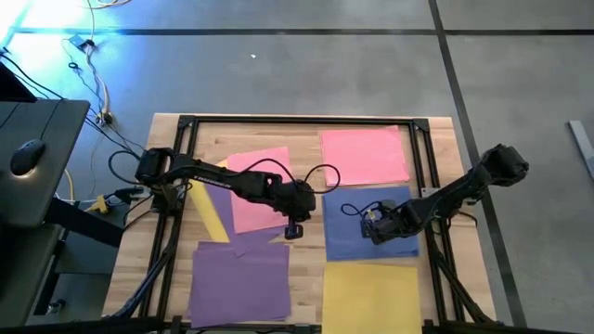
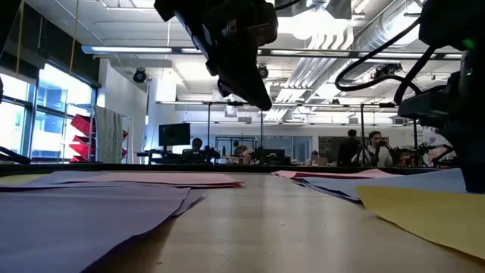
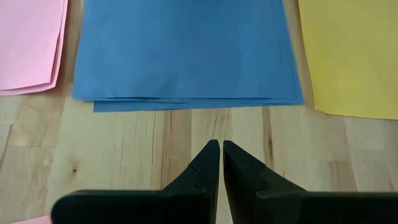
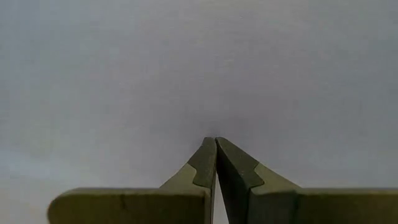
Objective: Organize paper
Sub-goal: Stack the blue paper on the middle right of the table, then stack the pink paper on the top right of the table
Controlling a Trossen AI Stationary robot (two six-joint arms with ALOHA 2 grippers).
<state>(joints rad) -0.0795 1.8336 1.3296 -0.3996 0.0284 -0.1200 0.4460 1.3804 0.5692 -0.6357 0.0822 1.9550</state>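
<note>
Near table (image 1: 167,130) edge: purple paper (image 1: 241,278) on L side, yellow paper (image 1: 371,297) on R side, both flat on wood, gap of bare table between. In low view same two sheets closest to cam, purple (image 2: 83,208) and yellow (image 2: 424,208).

Mid table: blue stack (image 1: 348,237), several sheets w/ edges slightly offset, just beyond the yellow. R gripper (image 1: 369,225) over blue stack, fingers shut tight, tips together, nothing between; touching sheet or just above, can't tell. Wrist cam there filled by plain blue-grey sheet (image 4: 199,68) past the closed fingers.

L gripper (image 1: 294,230) over bare wood just L of blue stack, tips pointing toward it, fingers closed, holding nothing. From L wrist: blue stack (image 3: 186,50) ahead, yellow (image 3: 354,56) one side, pink (image 3: 28,43) other side.

L of blue stack: pink sheet (image 1: 260,190) partly under L arm, yellow strip (image 1: 209,209) poking out beside it.

Far from near edge: second pink paper (image 1: 364,155), beyond blue stack, flat.

Past table in low view: people (image 2: 364,148) at desks, far off.
</note>
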